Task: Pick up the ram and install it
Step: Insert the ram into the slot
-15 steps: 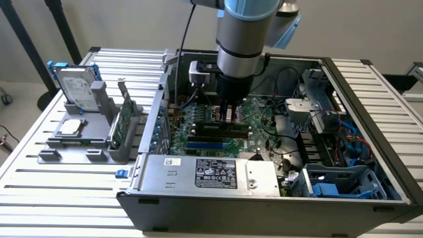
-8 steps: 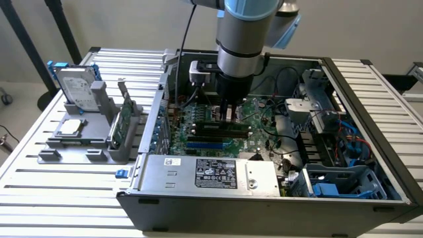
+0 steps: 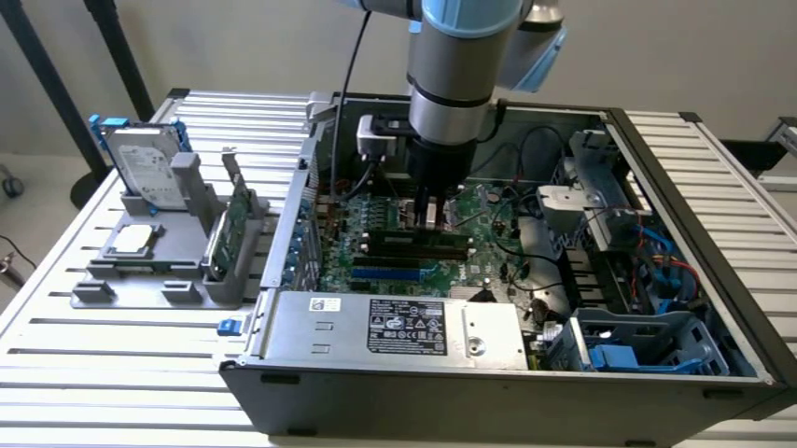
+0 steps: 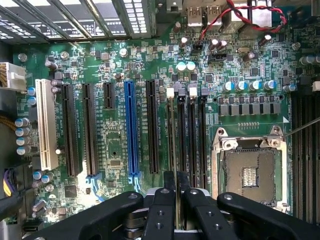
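Gripper [image 4: 176, 200] nearly closed, fingers pinching the ram [image 4: 173, 145] edge-on above motherboard [image 4: 112, 145].

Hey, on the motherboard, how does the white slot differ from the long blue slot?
The white slot is wider and sits at the row's end beside small capacitors. The blue slot is narrower and lies between black slots. Both are empty and run parallel.

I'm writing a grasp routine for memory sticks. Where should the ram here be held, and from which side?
Pinch the ram across its two flat faces at the upper long edge, coming straight down onto the motherboard. It stands on edge with slots close on both sides, leaving only that edge free. The gripper clasps it so.
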`<state>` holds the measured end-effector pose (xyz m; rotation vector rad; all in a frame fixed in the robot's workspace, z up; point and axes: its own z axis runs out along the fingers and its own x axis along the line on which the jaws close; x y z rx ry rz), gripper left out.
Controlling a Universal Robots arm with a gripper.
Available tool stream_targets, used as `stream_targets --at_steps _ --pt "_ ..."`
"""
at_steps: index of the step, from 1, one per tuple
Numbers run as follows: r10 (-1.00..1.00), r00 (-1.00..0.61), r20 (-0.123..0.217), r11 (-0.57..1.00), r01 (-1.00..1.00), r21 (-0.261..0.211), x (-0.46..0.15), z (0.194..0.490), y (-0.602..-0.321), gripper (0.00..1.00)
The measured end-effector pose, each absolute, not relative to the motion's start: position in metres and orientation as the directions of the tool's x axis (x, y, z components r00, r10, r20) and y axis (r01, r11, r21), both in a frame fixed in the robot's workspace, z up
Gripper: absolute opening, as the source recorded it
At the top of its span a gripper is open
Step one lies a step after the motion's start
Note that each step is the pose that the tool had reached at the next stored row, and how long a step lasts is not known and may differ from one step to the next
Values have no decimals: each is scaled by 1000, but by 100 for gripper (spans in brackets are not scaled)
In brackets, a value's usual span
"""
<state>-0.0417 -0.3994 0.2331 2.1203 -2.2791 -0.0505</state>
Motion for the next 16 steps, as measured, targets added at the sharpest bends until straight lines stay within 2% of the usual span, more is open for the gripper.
stream_targets --at_steps 16 --pt "-997 -80 9 80 -996 42 -42 230 -398 14"
